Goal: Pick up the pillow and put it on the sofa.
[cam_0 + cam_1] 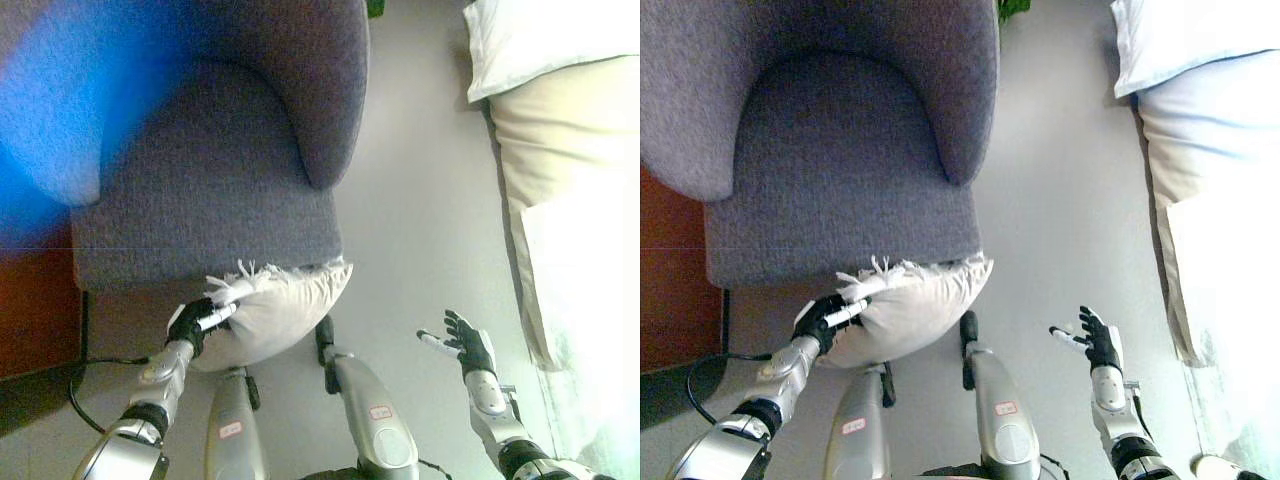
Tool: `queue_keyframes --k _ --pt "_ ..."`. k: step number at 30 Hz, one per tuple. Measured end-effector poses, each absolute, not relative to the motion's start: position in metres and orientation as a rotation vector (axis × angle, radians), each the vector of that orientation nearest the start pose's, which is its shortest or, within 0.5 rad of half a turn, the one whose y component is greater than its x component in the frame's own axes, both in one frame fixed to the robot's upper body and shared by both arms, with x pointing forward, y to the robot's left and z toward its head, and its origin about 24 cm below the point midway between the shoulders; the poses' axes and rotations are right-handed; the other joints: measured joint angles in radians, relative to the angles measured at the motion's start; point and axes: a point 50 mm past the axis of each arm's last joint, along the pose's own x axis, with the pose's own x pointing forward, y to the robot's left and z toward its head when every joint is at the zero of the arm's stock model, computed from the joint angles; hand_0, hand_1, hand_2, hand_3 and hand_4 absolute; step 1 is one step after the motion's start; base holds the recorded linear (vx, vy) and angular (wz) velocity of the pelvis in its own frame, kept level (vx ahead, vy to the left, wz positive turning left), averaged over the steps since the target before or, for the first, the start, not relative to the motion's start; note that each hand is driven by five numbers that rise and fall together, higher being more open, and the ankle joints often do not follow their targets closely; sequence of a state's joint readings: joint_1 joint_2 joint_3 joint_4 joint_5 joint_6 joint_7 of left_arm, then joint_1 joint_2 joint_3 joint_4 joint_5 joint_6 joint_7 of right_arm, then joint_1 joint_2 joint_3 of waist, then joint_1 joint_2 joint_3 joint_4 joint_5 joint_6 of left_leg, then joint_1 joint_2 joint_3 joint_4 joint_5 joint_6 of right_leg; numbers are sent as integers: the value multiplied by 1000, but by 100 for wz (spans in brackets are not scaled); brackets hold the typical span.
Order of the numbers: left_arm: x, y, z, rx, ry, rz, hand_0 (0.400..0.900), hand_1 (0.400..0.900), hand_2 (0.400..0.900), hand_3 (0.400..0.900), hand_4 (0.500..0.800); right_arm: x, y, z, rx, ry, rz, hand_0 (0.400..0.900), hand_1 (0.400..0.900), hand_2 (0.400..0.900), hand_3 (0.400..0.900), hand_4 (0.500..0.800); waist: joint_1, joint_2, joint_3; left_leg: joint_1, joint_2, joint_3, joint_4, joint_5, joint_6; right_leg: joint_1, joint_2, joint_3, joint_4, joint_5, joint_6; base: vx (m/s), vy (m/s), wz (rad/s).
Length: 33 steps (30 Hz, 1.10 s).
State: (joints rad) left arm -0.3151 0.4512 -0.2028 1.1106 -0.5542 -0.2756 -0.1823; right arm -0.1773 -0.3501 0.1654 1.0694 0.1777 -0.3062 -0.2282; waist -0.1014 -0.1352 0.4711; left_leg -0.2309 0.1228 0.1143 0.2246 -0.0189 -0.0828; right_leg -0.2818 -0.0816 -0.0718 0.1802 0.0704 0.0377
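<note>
A white pillow [905,308] with a fringed edge hangs against the front of a grey upholstered sofa [840,170], its upper edge level with the front lip of the seat cushion and its body drooping below it, clear of the seat itself. The robot's left hand [823,320] grips the pillow at its left end, dark fingers and white tips curled into the fabric just below the fringe, with the arm rising from the lower left of the frame. The right hand [1092,342] is held up well apart from the pillow, over the pale grey floor [1060,200] at lower right, its fingers spread and relaxed and holding nothing. The sofa's curved back and armrests wrap around an empty seat cushion that fills the upper left of the scene. To the sofa's left stands a piece of reddish-brown furniture [675,290]. Along the right edge stands a bed [1220,220] with cream bedding, and a white pillow or folded cover [1190,40] rests at its upper end, separated from the sofa by the open stretch of floor.
</note>
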Motion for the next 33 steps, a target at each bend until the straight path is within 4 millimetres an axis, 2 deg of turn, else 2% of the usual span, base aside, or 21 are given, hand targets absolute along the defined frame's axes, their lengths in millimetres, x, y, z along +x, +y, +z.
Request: queue_keyframes --k 1,4,7,8,11,14,20,22,25,27,30,33 --pt "240 278 -65 25 518 77 400 400 400 400 500 204 -266 -93 -342 593 -296 900 900 900 900 800 -2 18 -19 50 -1 2 -40 6 -2 50 -4 -13 -36 3 1 152 83 -10" --pt "207 275 -86 81 613 1 400 400 400 400 500 180 -283 -102 -403 684 -298 900 900 900 900 800 23 99 -155 172 -4 22 -167 25 -7 155 0 -36 -138 13 3 161 71 -3" --pt "190 278 -84 196 617 -110 400 400 400 400 500 172 -300 -99 -449 728 -301 900 900 900 900 800 34 164 -244 271 -4 40 -243 36 -9 256 1 -68 -207 14 5 76 90 -1" --pt "190 279 -80 227 602 -135 400 400 400 400 500 174 -307 -95 -464 730 -298 900 900 900 900 800 49 182 -270 288 -4 49 -257 37 -9 273 0 -77 -225 16 6 3 93 0" --pt "201 293 -52 369 528 -205 400 400 400 400 500 176 -330 -83 -502 744 -309 900 900 900 900 800 73 204 -300 330 -2 61 -275 42 -9 331 -2 -95 -260 19 10 -12 71 2" --pt "217 314 -13 506 458 -227 400 400 400 400 500 176 -348 -74 -506 754 -359 900 900 900 900 800 92 209 -313 357 -1 65 -282 43 -10 363 -2 -104 -267 17 11 -2 32 4" --pt "255 343 72 807 381 -321 400 400 400 400 500 164 -357 -76 -528 820 -376 900 900 900 900 800 105 224 -346 375 -2 63 -304 60 -7 378 -7 -126 -265 12 18 30 2 4" --pt "277 340 99 882 333 -345 400 400 400 400 500 158 -360 -79 -533 851 -379 900 900 900 900 800 105 234 -353 374 -4 64 -304 64 -7 379 -10 -131 -265 12 18 54 -6 -6" --pt "313 323 137 994 285 -413 400 400 400 400 500 155 -360 -81 -547 878 -366 900 900 900 900 800 99 248 -367 374 -5 81 -304 65 -6 377 -13 -130 -265 13 20 74 -24 -13" --pt "330 315 157 1041 260 -423 400 400 400 400 500 161 -356 -81 -559 871 -335 900 900 900 900 800 69 253 -374 374 -7 89 -304 66 -6 375 -15 -127 -265 15 21 77 -7 -15" --pt "346 311 180 1082 264 -420 400 400 400 400 500 168 -353 -80 -578 862 -303 900 900 900 900 800 20 256 -387 374 -7 129 -304 66 -5 365 -14 -110 -264 18 18 87 3 -21" --pt "356 312 189 1068 299 -381 400 400 400 400 500 172 -352 -79 -584 853 -295 900 900 900 900 800 -29 258 -391 386 -7 160 -305 62 -5 361 -11 -84 -262 18 19 95 10 -26"
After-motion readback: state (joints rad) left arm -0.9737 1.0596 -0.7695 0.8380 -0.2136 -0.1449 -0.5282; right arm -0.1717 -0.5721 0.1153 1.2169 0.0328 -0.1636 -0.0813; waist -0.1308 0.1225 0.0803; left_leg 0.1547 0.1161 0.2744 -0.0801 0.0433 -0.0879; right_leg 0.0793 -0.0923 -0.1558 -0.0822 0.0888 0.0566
